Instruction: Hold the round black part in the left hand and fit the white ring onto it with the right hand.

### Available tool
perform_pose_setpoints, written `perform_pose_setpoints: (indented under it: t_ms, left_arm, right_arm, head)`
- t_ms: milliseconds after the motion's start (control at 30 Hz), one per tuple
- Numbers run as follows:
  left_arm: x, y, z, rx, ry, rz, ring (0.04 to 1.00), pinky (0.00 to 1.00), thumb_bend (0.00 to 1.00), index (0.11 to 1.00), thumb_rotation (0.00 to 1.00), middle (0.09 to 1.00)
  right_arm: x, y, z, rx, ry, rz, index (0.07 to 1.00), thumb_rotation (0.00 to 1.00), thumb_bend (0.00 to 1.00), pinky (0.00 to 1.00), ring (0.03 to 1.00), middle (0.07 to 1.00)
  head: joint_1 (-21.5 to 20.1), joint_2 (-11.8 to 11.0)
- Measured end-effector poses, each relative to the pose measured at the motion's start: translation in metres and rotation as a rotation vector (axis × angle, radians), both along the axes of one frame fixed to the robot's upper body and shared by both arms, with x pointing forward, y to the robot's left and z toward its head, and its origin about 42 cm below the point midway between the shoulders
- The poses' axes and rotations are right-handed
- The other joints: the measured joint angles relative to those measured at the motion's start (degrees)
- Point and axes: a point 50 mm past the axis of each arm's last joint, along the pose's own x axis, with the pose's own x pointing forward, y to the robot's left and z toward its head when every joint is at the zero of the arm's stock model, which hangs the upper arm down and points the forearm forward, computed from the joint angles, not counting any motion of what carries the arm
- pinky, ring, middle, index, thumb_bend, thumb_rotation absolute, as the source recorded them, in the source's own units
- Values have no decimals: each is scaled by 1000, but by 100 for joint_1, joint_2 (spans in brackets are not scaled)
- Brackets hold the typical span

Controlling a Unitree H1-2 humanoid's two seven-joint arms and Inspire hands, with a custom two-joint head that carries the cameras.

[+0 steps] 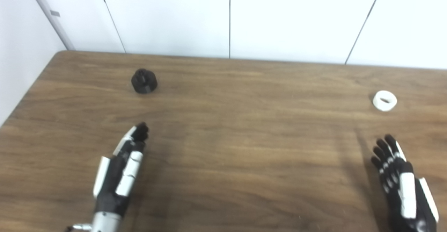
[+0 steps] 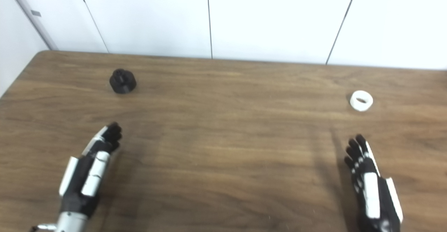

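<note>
The round black part (image 1: 144, 81) sits on the wooden table (image 1: 244, 137) toward the far left, untouched. The white ring (image 1: 384, 100) lies flat toward the far right. My left hand (image 1: 122, 169) hovers over the near left of the table, fingers stretched out and pointing at the black part, well short of it and holding nothing. My right hand (image 1: 401, 183) is at the near right, fingers straight and apart, empty, with the ring a short way beyond its fingertips.
White wall panels (image 1: 230, 15) rise right behind the table's far edge. The table's left edge (image 1: 24, 95) runs diagonally near the black part. Bare wood lies between the two hands.
</note>
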Motion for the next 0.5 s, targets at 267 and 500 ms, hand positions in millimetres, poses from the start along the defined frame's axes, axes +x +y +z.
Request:
perform_pose_setpoints:
  t_ms: [267, 500]
  left_arm:
    - [0, -3, -8, 28, 0, -2, 945, 954, 588, 937, 813, 932]
    - [0, -4, -13, 45, -4, 1, 952, 974, 623, 927, 779, 938]
  right_arm:
    - [1, -1, -2, -13, -9, 8, 1000, 1000, 505, 1000, 994, 978]
    - [6, -3, -7, -19, -27, 6, 1000, 1000, 503, 1000, 1000, 985]
  head:
    - [194, -360]
    - [431, -580]
